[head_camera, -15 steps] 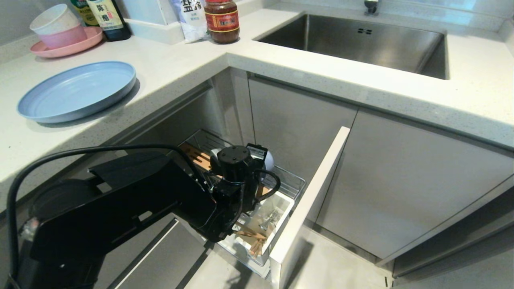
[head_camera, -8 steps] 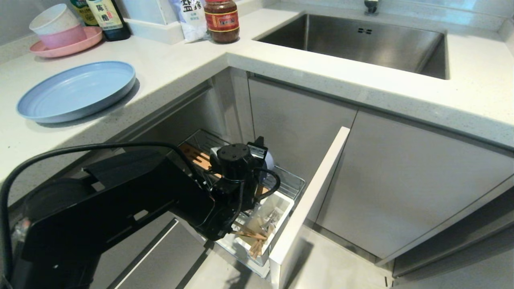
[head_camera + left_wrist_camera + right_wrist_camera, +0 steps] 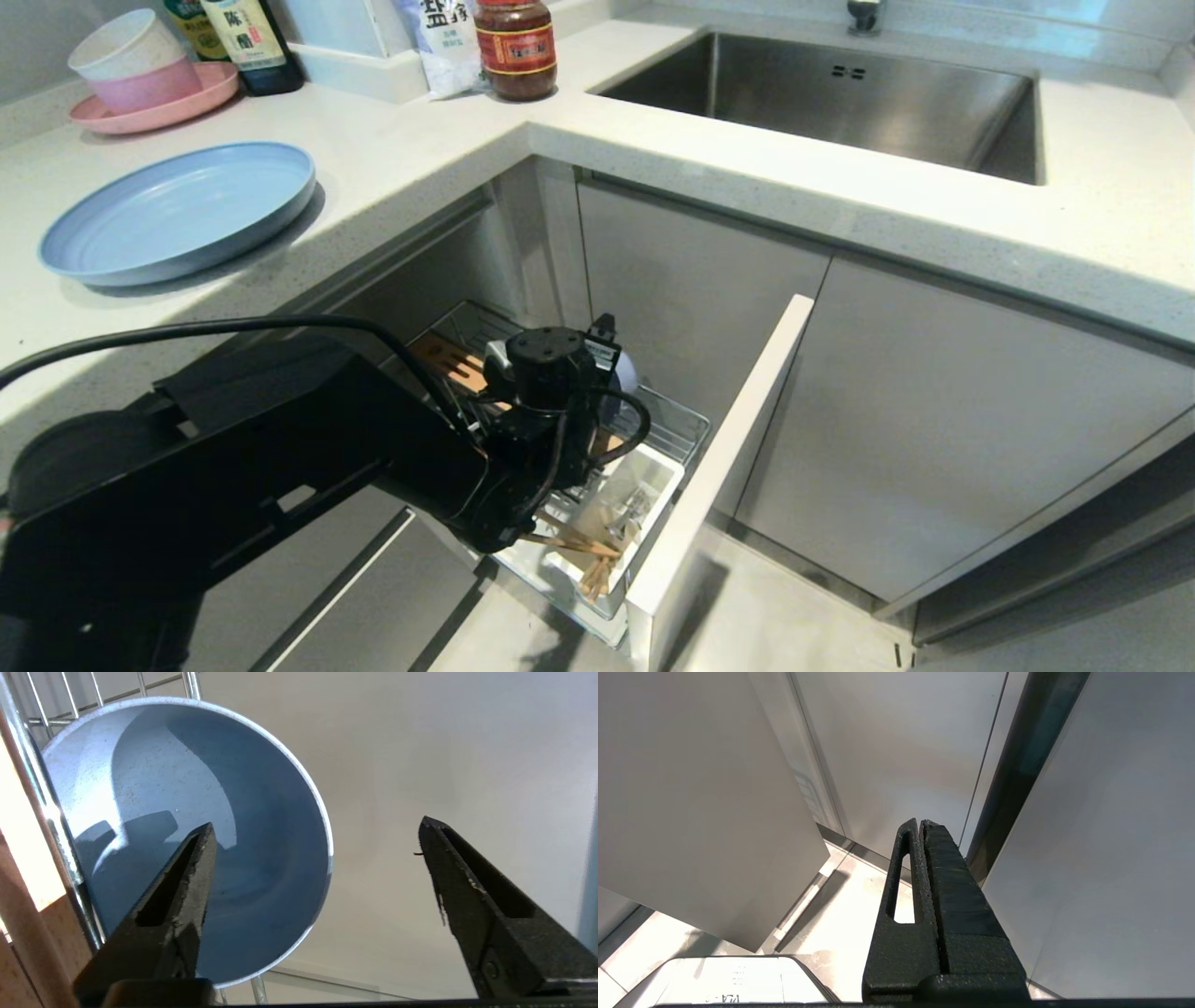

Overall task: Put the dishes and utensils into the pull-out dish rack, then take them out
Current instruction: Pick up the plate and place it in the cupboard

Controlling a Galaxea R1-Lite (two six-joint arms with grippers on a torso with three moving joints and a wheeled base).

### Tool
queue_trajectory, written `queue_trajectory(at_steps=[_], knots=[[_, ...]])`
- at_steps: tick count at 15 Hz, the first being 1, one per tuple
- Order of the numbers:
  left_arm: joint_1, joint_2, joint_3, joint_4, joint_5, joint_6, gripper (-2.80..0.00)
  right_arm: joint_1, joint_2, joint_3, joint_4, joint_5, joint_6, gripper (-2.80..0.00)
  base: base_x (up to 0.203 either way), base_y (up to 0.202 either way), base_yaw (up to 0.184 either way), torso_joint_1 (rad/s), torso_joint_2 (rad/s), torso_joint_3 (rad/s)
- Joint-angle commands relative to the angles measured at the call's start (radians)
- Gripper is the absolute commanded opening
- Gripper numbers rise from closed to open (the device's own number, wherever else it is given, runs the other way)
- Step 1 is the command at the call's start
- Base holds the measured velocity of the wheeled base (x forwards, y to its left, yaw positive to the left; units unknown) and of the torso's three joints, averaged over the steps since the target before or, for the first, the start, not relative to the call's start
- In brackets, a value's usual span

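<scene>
Showing, from left to right: the wide, shallow light-blue round plate (image 3: 177, 210) lying flat on the pale speckled desk (image 3: 420, 149), not yet in the rack; the black left end effector (image 3: 317, 835) reaching down into the chrome wire pull-out dish rack (image 3: 667, 425), its fingers spread wide and holding nothing; the deep matte blue-grey bowl (image 3: 187, 835) propped on edge against the rack's wires and wooden strip (image 3: 448, 359), one finger (image 3: 187, 877) in front of its rim. Nearer the rack's pale front panel, light wooden chopsticks (image 3: 583, 551) and silver metal utensils stand in the white plastic utensil cup (image 3: 611, 523). The right end effector (image 3: 920, 826), parked beside the grey cabinet doors, is closed and empty.

Risk: the bowl probably rests by leaning alone. A finger catching its rim on withdrawal could tip or roll it off the wires; the trailing cable might also snag the chopsticks.
</scene>
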Motion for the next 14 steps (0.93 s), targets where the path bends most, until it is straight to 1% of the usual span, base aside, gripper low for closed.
queue_trajectory(at_steps=[1, 6, 8, 14], knots=[[0.000, -0.007, 0.001, 0.035, 0.005, -0.008, 0.00, 0.000, -0.004, 0.002, 0.000, 0.000, 0.000, -2.80, 0.000, 0.000, 0.000, 0.000, 0.00, 0.000], [-0.003, -0.022, 0.001, 0.167, 0.034, -0.009, 0.00, 0.000, -0.004, 0.002, 0.000, 0.000, 0.000, -2.80, 0.000, 0.000, 0.000, 0.000, 0.00, 0.000], [-0.003, -0.040, 0.001, 0.193, 0.044, -0.008, 0.00, 0.000, -0.004, 0.002, 0.000, 0.000, 0.001, -2.80, 0.000, 0.000, 0.000, 0.000, 0.00, 0.000], [-0.009, -0.122, 0.001, 0.337, 0.050, -0.001, 0.00, 0.000, -0.004, 0.002, 0.000, 0.000, 0.000, -2.80, 0.000, 0.000, 0.000, 0.000, 0.00, 0.000]])
